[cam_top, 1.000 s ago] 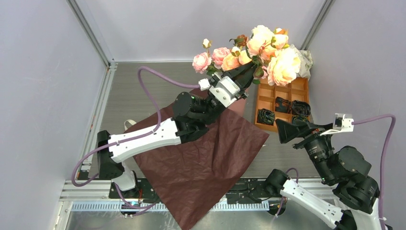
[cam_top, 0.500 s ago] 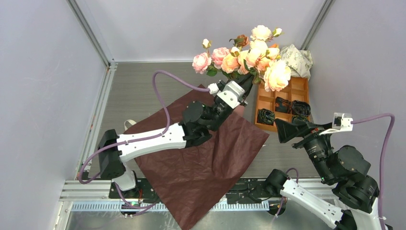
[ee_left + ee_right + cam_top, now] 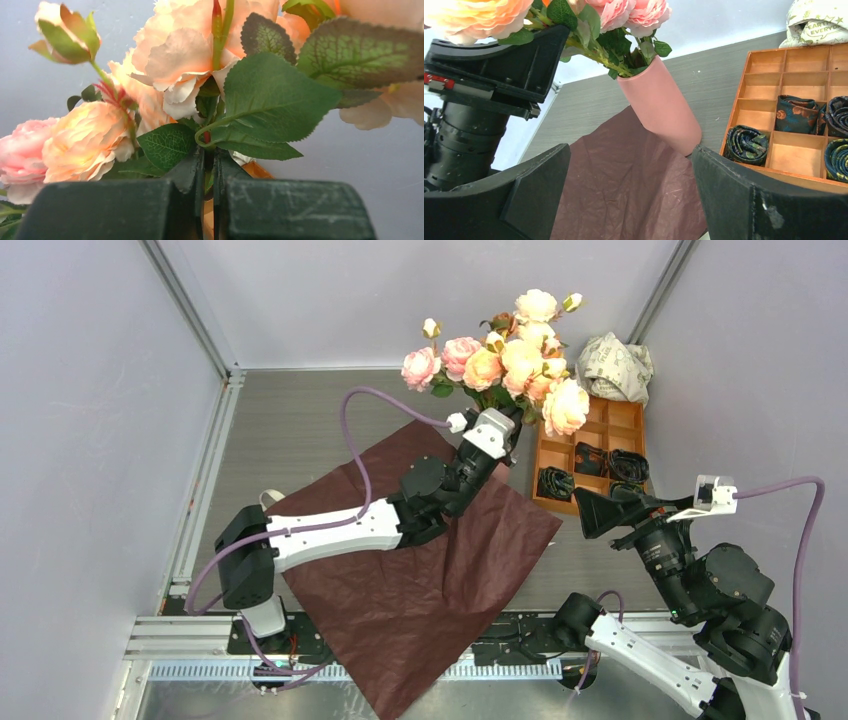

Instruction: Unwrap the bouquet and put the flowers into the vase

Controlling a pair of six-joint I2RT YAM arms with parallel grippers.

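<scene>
Pink vase (image 3: 659,105) takes the stems now. My left gripper (image 3: 512,418) is clamped on the flowers (image 3: 510,360) just above its mouth, and my right gripper (image 3: 583,513) gapes empty nearby. Next, I reckon: seat them deeper, then release gently.

Orange compartment tray (image 3: 603,428) holds rolled ties (image 3: 555,483) (dark, patterned); crumpled printed paper ball (image 3: 615,365) behind it

You see a grey brushed worktop (image 3: 285,430) enclosed by 3 plain pale lilac walls (image 3: 90,440), with silver metal rails (image 3: 190,310) along the corners, under soft even light.
</scene>
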